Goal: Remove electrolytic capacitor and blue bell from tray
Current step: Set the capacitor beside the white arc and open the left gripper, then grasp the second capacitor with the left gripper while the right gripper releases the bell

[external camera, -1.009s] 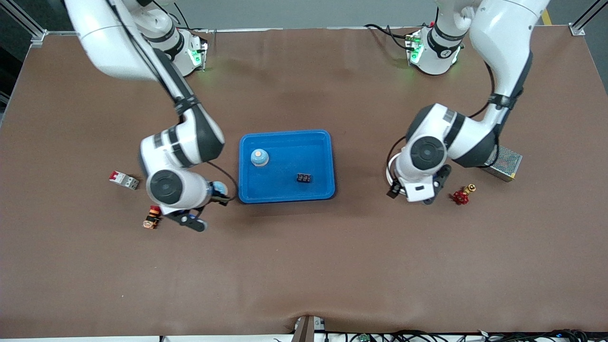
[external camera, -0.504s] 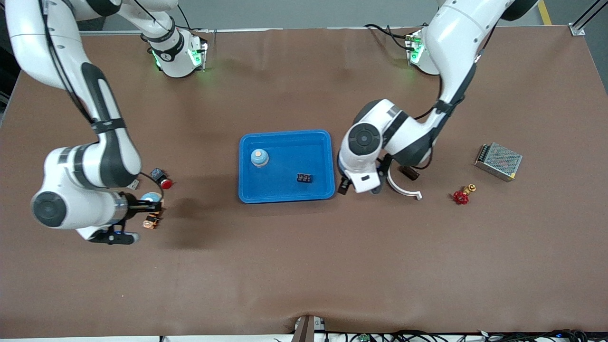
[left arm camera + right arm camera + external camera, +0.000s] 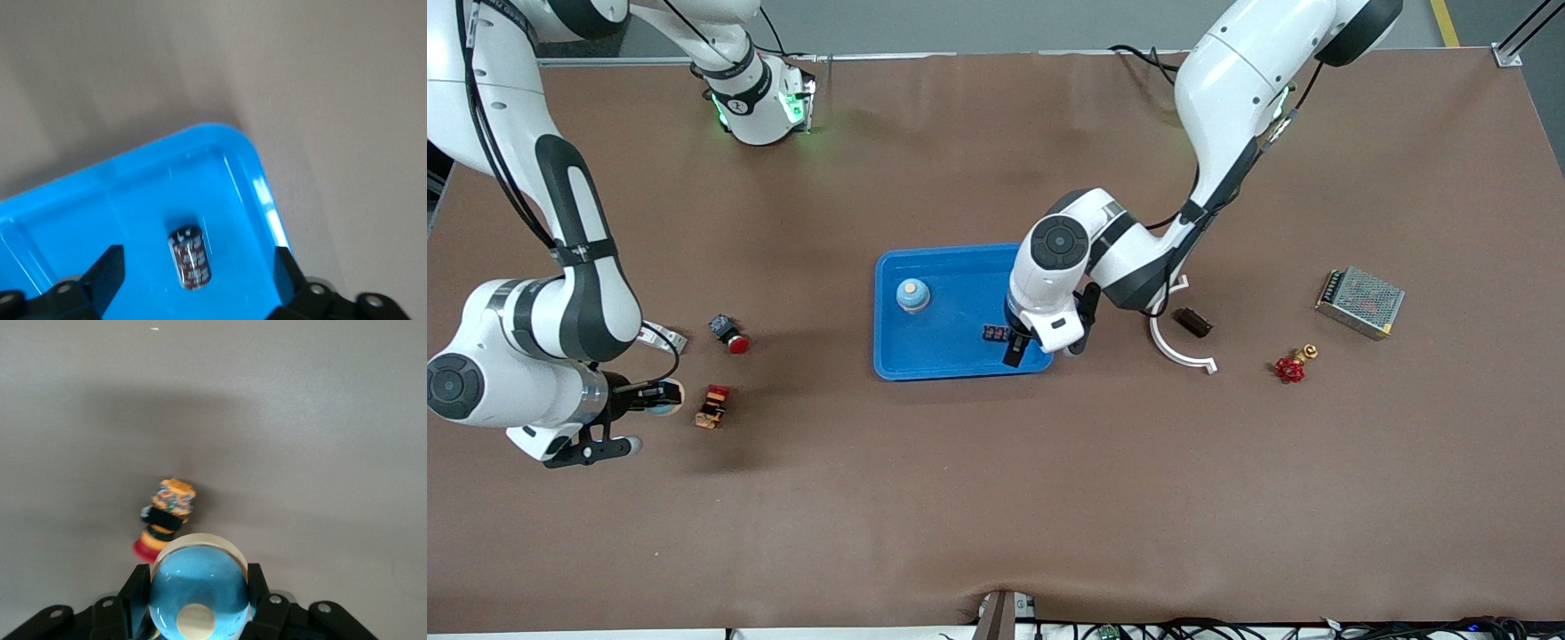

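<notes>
The blue tray [image 3: 960, 251] sits mid-table with a blue bell [image 3: 912, 295] and a small black block [image 3: 996, 333] in it. My left gripper [image 3: 1040, 348] is open over the tray's corner nearest the front camera at the left arm's end. In the left wrist view a dark capacitor [image 3: 190, 259] shows against the tray floor [image 3: 133, 200] between the open fingers [image 3: 107, 273], touching neither. My right gripper [image 3: 660, 396] is shut on a second blue bell [image 3: 199, 590], over the table beside an orange-and-red button [image 3: 712, 406].
A red push button [image 3: 729, 336] and a breaker [image 3: 665, 338] lie near the right arm. A white curved piece [image 3: 1178, 351], a brown block [image 3: 1192, 322], a red valve [image 3: 1289, 366] and a mesh power supply [image 3: 1362, 301] lie toward the left arm's end.
My left arm has swung from beside the red valve to over the tray and its fingers are now open. My right arm has carried its bell away from the tray toward its end.
</notes>
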Controlling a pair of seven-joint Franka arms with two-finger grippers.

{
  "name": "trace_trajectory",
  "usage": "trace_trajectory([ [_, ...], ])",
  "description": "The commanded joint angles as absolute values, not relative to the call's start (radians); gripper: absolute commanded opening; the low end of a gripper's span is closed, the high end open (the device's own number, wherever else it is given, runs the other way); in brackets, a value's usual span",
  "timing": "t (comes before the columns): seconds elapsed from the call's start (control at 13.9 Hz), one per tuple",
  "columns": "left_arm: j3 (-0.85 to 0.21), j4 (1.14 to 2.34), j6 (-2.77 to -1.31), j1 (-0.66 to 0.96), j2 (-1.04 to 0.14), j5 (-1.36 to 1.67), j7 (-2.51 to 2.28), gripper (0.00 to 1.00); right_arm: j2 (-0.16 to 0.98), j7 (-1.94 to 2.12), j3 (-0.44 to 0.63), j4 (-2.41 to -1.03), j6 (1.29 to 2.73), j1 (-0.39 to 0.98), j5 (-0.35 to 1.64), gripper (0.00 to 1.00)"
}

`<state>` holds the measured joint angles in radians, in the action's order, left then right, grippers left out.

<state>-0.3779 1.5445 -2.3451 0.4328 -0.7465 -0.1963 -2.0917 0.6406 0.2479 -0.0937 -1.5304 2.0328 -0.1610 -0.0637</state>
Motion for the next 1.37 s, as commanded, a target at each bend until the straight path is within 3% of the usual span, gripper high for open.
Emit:
trace_trajectory([
  [0.0,-0.368,1.514,-2.370,0.465,-0.782,-0.193,-2.123,0.87,0.656,0.349,-0.112,-1.551,2.092,-0.218,-0.084,0.00],
  [0.22,-0.353,1.508,-2.456,0.489,-0.816,-0.195,-2.164,0.84,0.676,0.419,-0.112,-1.557,2.144,-0.242,-0.086,0.00],
  [0.43,-0.296,1.502,-2.467,0.547,-0.842,-0.193,-2.174,0.82,0.689,0.425,-0.110,-1.600,2.209,-0.247,-0.092,0.00],
  [0.79,-0.288,1.505,-2.465,0.569,-0.850,-0.193,-2.180,0.77,0.707,0.426,-0.110,-1.641,2.278,-0.275,-0.153,0.00],
  [1.01,-0.288,1.503,-2.465,0.571,-0.874,-0.193,-2.180,0.58,0.707,0.426,-0.110,-1.658,2.296,-0.284,-0.166,0.00],
  [1.08,-0.288,1.503,-2.467,0.571,-0.874,-0.195,-2.178,0.48,0.707,0.426,-0.110,-1.667,2.310,-0.291,-0.167,0.00],
  [1.15,-0.288,1.503,-2.465,0.571,-0.873,-0.195,-2.174,0.32,0.707,0.428,-0.110,-1.677,2.321,-0.293,-0.167,0.00],
  [1.22,-0.288,1.503,-2.465,0.569,-0.865,-0.204,-2.169,0.09,0.707,0.426,-0.110,-1.680,2.324,-0.295,-0.167,0.00],
  [1.3,-0.287,1.503,-2.453,0.566,-0.850,-0.219,-2.169,0.00,0.707,0.426,-0.110,-1.680,2.324,-0.295,-0.167,0.00],
])
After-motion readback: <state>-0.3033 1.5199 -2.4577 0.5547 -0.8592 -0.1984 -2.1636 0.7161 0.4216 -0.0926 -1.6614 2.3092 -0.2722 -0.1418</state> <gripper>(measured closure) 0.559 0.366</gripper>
